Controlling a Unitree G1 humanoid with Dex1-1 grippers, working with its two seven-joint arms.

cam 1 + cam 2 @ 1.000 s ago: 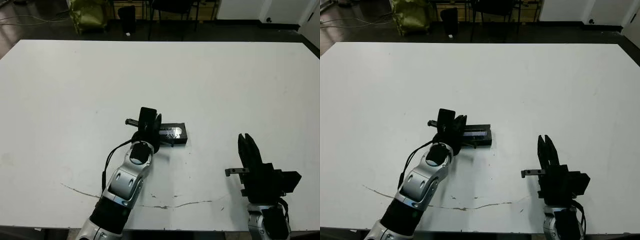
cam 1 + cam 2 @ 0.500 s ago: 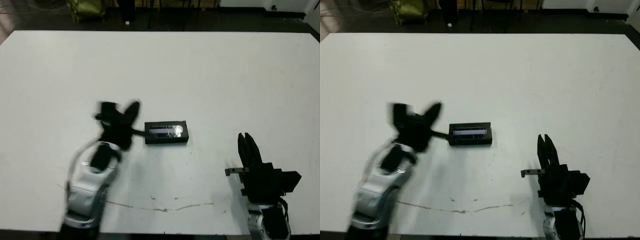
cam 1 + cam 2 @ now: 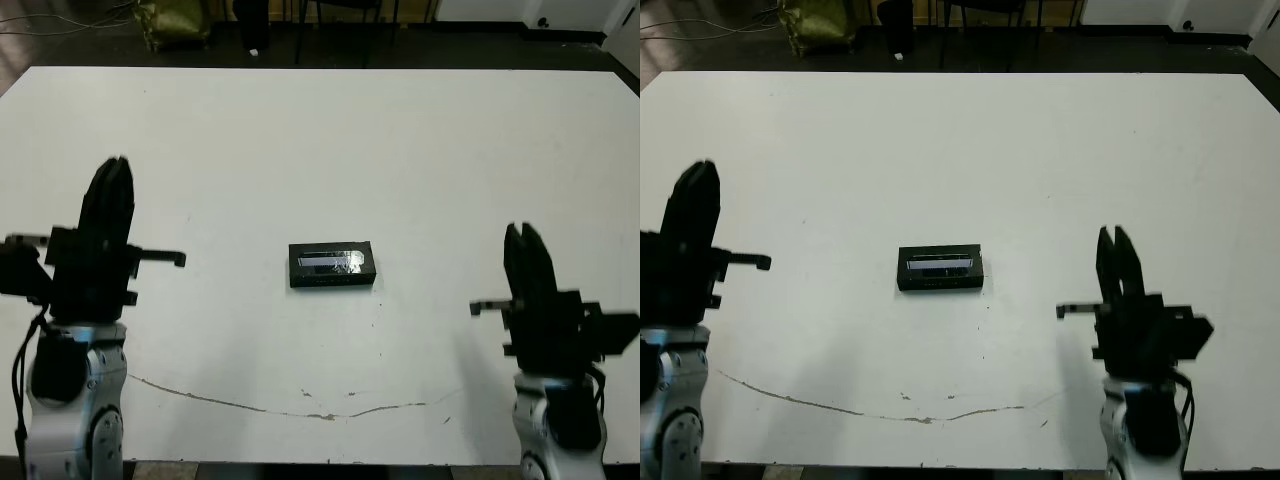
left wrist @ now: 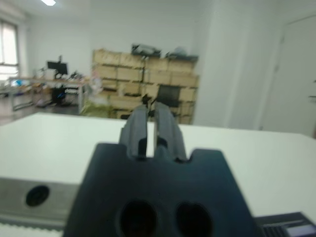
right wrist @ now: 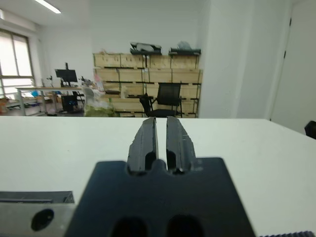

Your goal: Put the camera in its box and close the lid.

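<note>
You are looking at what reads as the end of the task: the box (image 3: 331,265) sits near the middle of the worktop (image 3: 400,150) with the lid (image 3: 332,259) seated on top of it, pale glossy strip facing up. The walls of the box show only as a thin black edge under the lid, and no white lining is visible, so I judge the lid to be fully down.

The camera is not visible anywhere on the worktop. My judgement is that it lies inside the closed box, but the pictures cannot confirm that, since the lid hides the interior completely.

Both arms are clear of the box. Taking the box as the centre of the clock, your left tool (image 3: 108,195) stands at about 9 o'clock, well apart from it, raised and pointing away from you. Your right tool (image 3: 524,255) stands at about 4 o'clock, also well apart. In each wrist view the two fingers stand close together with only a narrow slit between them, and nothing is pinched in either.

If anything remains for you, it is only a check: look that the lid sits square on the box, with no corner riding high. From the head views it looks flush and aligned, so no further push seems called for. A thin crack line in the worktop (image 3: 250,405) runs along the near edge at about 6 o'clock and plays no part.
</note>
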